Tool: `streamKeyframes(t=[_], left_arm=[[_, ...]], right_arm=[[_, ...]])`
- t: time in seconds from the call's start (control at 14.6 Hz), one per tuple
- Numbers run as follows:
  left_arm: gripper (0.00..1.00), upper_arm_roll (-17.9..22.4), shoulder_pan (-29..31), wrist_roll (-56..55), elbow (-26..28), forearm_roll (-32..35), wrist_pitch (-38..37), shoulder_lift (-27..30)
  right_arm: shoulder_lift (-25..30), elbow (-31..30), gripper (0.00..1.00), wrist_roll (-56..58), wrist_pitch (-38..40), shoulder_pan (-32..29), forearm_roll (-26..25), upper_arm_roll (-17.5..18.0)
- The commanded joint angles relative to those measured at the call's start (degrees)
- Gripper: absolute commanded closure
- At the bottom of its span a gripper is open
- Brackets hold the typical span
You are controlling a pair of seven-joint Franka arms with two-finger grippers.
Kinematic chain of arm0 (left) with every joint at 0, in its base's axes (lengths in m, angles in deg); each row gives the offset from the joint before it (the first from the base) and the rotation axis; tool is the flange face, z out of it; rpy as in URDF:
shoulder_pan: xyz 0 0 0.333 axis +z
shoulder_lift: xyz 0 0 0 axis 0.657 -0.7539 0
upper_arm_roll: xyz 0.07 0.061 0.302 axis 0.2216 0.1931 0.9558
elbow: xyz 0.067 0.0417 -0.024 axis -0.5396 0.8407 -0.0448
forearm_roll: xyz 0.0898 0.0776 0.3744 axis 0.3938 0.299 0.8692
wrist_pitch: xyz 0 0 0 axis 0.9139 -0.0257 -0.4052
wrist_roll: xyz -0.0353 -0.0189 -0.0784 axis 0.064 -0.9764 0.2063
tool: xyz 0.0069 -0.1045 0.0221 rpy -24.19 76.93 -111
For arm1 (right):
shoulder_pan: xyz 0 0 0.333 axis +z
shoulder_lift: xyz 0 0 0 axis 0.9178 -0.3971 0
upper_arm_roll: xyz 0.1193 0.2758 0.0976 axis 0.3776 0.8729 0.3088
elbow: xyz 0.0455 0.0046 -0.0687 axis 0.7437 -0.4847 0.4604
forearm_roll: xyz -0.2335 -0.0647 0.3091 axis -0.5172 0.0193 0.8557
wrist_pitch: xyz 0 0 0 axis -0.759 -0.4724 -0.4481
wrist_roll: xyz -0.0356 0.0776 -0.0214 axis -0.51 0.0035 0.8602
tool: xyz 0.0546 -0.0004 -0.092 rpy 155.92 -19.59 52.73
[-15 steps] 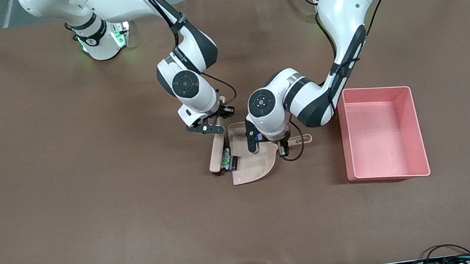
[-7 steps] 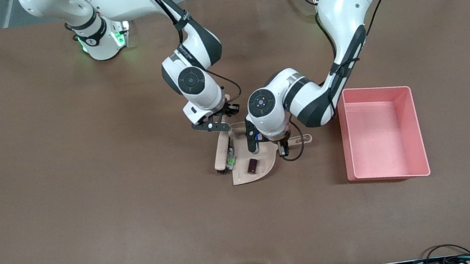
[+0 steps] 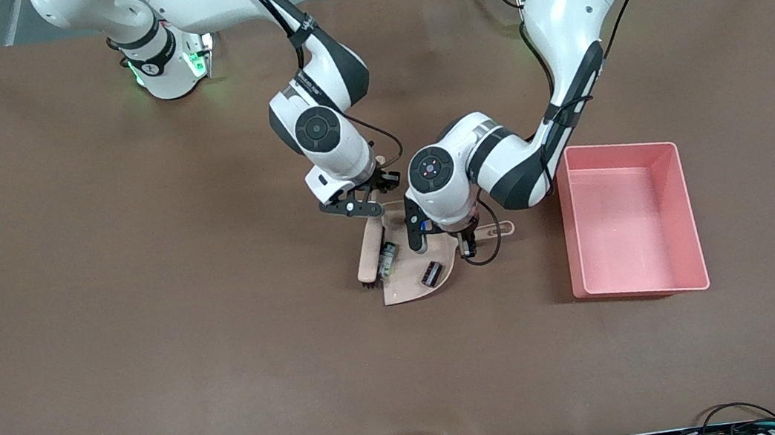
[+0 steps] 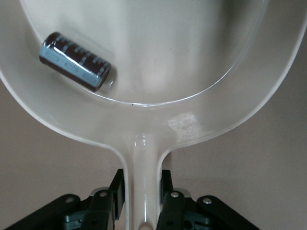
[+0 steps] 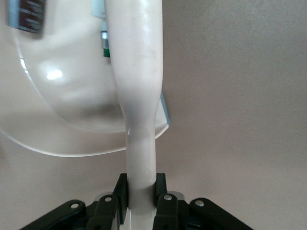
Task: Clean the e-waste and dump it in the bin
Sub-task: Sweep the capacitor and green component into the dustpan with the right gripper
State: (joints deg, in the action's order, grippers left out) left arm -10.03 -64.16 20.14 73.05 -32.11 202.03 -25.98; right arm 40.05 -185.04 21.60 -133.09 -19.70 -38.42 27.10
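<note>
A beige dustpan (image 3: pixel 408 286) lies on the table. My left gripper (image 3: pixel 469 239) is shut on its handle, as the left wrist view (image 4: pixel 142 186) shows. The dark brown-black block (image 3: pixel 430 273) lies inside the pan near its back wall; it also shows in the left wrist view (image 4: pixel 74 61). My right gripper (image 3: pixel 365 209) is shut on a beige brush (image 3: pixel 367 254), gripped at the handle (image 5: pixel 140 189). The brush stands at the pan's open edge. The white-and-green component (image 3: pixel 387 256) lies against the brush at that edge, partly hidden (image 5: pixel 102 44). The pink bin (image 3: pixel 570 231) stands toward the left arm's end of the table.
The brown mat covers the whole table. The dustpan's handle points toward the bin, with a short gap between them. A cable loops beside my left gripper near the handle.
My right gripper swept the brush toward the dustpan. The dark block went from beside the brush into the pan and slid to its back wall. The white-and-green component reached the pan's edge.
</note>
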Motion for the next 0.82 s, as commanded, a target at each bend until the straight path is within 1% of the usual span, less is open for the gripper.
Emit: streamKeyframes(t=[0.0, 0.27, 0.62, 0.75], left_arm=[[0.7, 0.2, -1.0, -1.0, -1.3, 0.6, -0.4, -1.2], [0.71, 0.2, -1.0, -1.0, -1.2, 0.6, -0.4, -1.2], [0.71, 0.2, -1.0, -1.0, -1.2, 0.8, -0.4, -1.2], [0.71, 0.2, -1.0, -1.0, -1.2, 0.9, -0.4, -1.2]], right_arm=[[-0.7, 1.4, 1.0, -1.6, 0.4, 0.9, 0.1, -0.4], [-1.6, 3.5, 1.0, -3.4, 0.3, 1.2, 0.2, -0.3], [-2.0, 4.0, 1.0, -3.7, 0.1, 1.6, 1.4, -0.3], [-3.0, 4.1, 1.0, -3.8, -0.9, 2.4, 1.5, -0.3]])
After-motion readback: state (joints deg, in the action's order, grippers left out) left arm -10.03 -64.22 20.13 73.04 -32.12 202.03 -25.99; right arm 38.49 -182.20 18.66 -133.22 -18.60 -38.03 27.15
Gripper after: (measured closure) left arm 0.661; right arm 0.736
